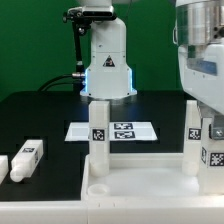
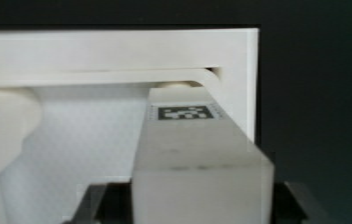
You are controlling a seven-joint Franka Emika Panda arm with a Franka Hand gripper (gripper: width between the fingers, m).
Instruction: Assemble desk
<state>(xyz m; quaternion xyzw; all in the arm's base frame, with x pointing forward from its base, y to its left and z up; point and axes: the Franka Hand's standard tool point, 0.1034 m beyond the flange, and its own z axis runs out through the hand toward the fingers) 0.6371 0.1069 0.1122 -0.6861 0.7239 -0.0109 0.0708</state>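
Observation:
The white desk tabletop [image 1: 135, 190] lies at the front with its rim up. One white tagged leg [image 1: 99, 135] stands upright in its corner socket on the exterior view's left. A second leg [image 1: 192, 128] stands upright on the right. My gripper [image 1: 208, 108] hangs over the right corner, shut on a third leg [image 1: 212, 155] and holding it upright at the tabletop. In the wrist view this leg [image 2: 199, 150] runs between my dark fingers [image 2: 111, 200], its far end at the tabletop's rim [image 2: 120, 50]. My gripper [image 2: 205, 205] is closed on it.
A loose tagged leg [image 1: 26, 158] lies on the black table at the exterior view's left, with another white piece [image 1: 3, 166] at the picture's edge. The marker board [image 1: 125, 130] lies behind the tabletop. The white robot base [image 1: 107, 65] with its blue light stands at the back.

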